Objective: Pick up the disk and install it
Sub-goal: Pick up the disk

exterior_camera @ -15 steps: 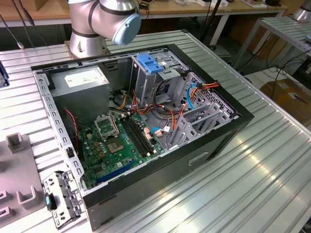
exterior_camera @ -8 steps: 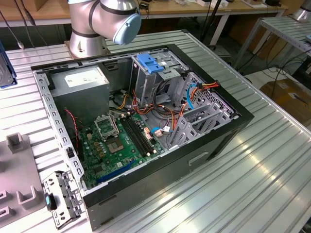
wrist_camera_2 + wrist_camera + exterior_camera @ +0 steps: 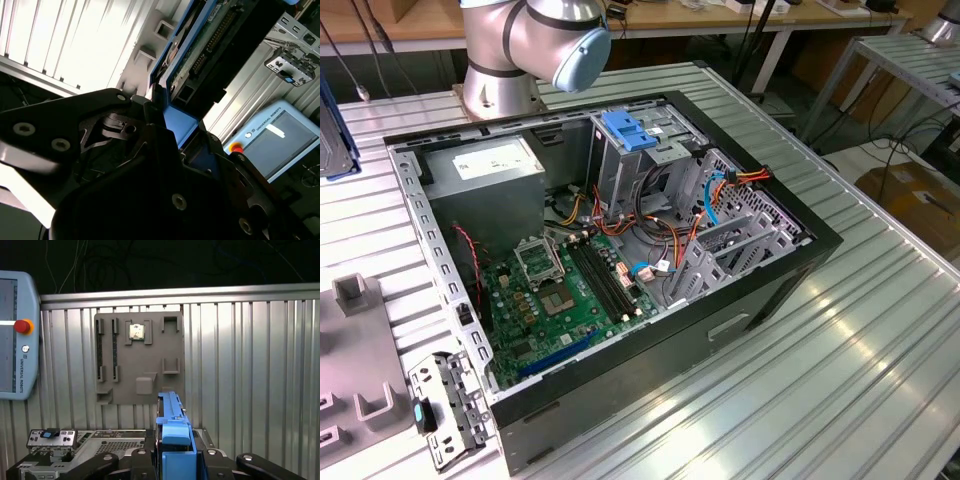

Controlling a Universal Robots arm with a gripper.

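Gripper: my black gripper (image 3: 172, 460) is closed on the disk, its fingers (image 3: 125, 130) pressing the blue plastic frame. I judge that keeps the squeeze off the bare metal and the circuit side.
Disk: the disk, a flat silver hard drive in a blue plastic carrier (image 3: 170, 415), stands edge-on between my fingers, clear of the desk. Its free end juts beyond the fingertips, probably so it can lead.
Bracket: a small perforated metal bracket with a blue tab (image 3: 50, 437) lies flat near the gripper, off to one side and untouched.
Case: the open black computer case (image 3: 620, 250) lies on its side with the panel off, which leaves its grey drive cage (image 3: 630, 160) reachable from above.
Plate: a grey slotted fixture plate (image 3: 140, 360) lies straight ahead past the disk's tip on the ribbed aluminium desk (image 3: 250, 365). Its pockets likely keep parts in known poses.
Pendant: a light-blue teach pendant with a red button (image 3: 15, 340) lies far off to the side, seemingly out of the way.
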